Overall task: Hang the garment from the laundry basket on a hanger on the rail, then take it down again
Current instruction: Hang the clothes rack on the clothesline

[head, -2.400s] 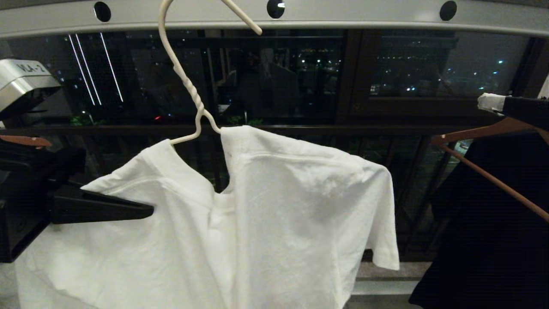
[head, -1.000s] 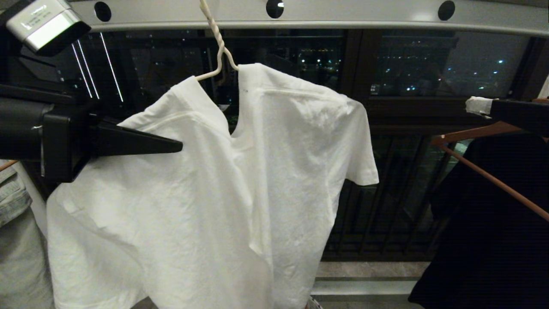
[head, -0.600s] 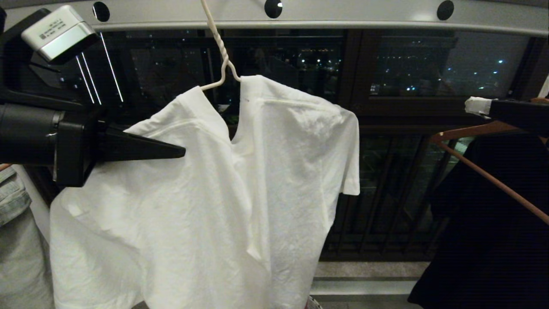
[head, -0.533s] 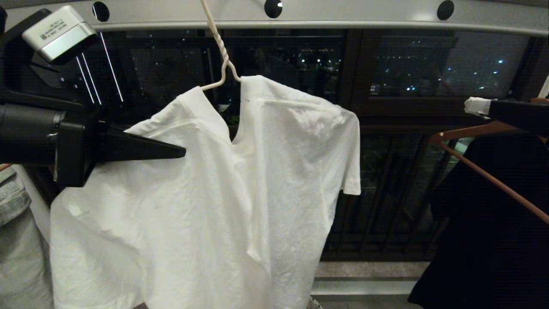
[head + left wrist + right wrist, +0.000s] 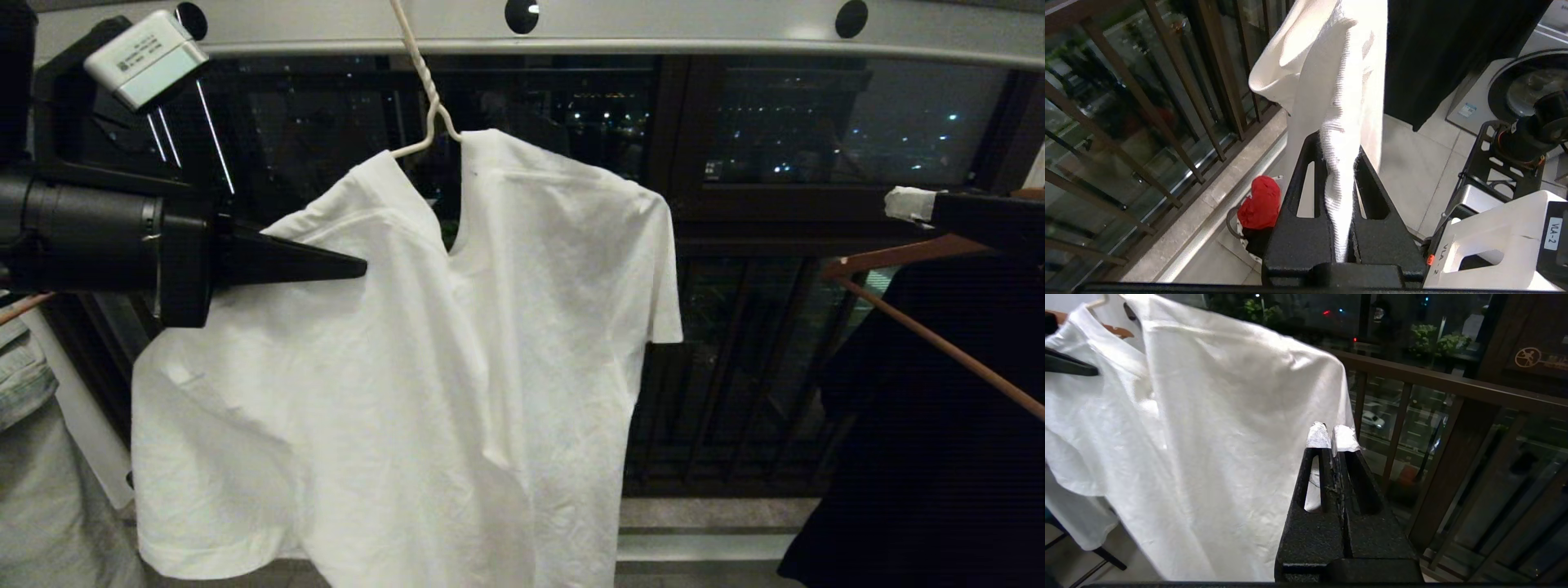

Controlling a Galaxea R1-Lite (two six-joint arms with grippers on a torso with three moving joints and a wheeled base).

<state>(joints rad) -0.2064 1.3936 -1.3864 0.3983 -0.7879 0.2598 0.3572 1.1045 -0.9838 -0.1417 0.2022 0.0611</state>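
Head view: garment (image 5: 457, 343) between left gripper (image 5: 359, 267) jaws

Garment on hanger below rail, left gripper at its left shoulder.

The rail (image 5: 653, 33) runs across the top of the head view. The hanger (image 5: 424, 98) rises to it left of centre, and the garment (image 5: 490, 327) hangs on the hanger beneath. The left gripper (image 5: 355, 268) reaches in from the left, clamped on the garment's left shoulder fabric. The right gripper (image 5: 902, 202) sits at the right edge, apart from the garment, jaws together. Below it a wooden hanger (image 5: 922, 327) carries a dark garment (image 5: 939, 457). The balustrade (image 5: 735, 367) stands behind everything. In the left wrist view, the laundry basket (image 5: 1237, 232) sits on the floor below the garment, beside the balustrade's foot.
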